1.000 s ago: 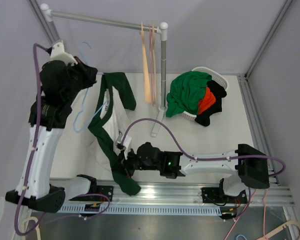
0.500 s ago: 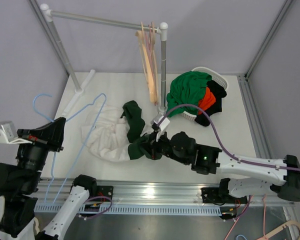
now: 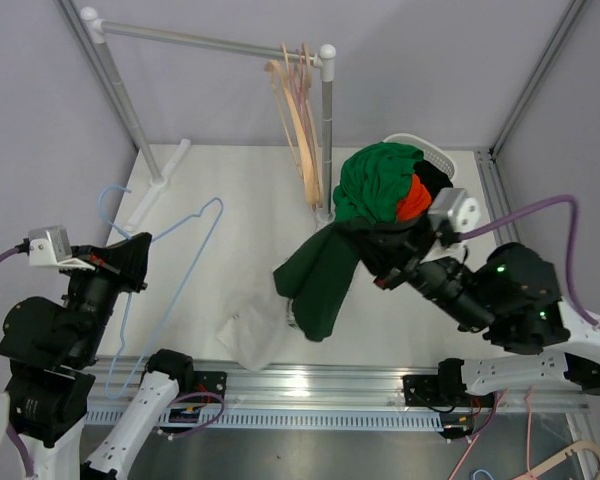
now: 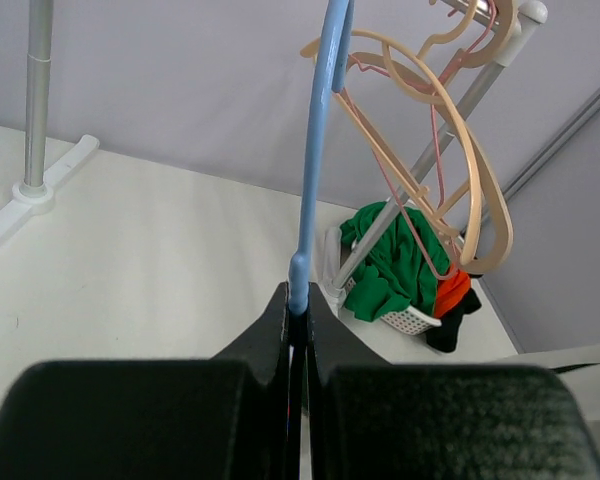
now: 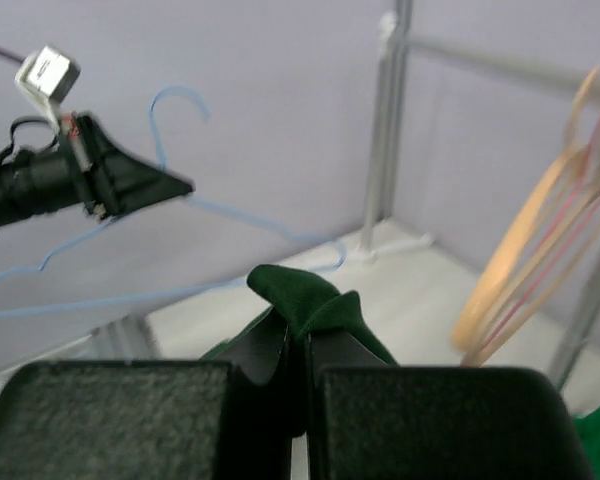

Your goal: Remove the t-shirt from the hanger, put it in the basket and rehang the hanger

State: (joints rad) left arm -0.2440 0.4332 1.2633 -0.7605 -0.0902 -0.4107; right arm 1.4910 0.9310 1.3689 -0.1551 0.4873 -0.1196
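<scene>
The t-shirt, dark green [image 3: 315, 280] with a white part [image 3: 250, 330], hangs from my right gripper [image 3: 368, 248], which is shut on a fold of its green cloth [image 5: 305, 298]. The white end reaches the table. The blue wire hanger [image 3: 205, 210] is bare and apart from the shirt. My left gripper [image 3: 140, 255] is shut on it and holds it in the air at the left. In the left wrist view the hanger's wire [image 4: 312, 190] rises from between the closed fingertips. In the right wrist view the hanger [image 5: 235, 218] shows beyond the shirt.
A clothes rail [image 3: 210, 42] stands at the back, with wooden and pink hangers [image 3: 298, 120] by its right post [image 3: 327, 130]. A white basket [image 3: 438, 157] heaped with green, orange and black clothes sits at the back right, behind my right gripper.
My right gripper has lifted the t-shirt off the table and carried it up and to the right. My left arm has shifted the bare hanger toward the front.
</scene>
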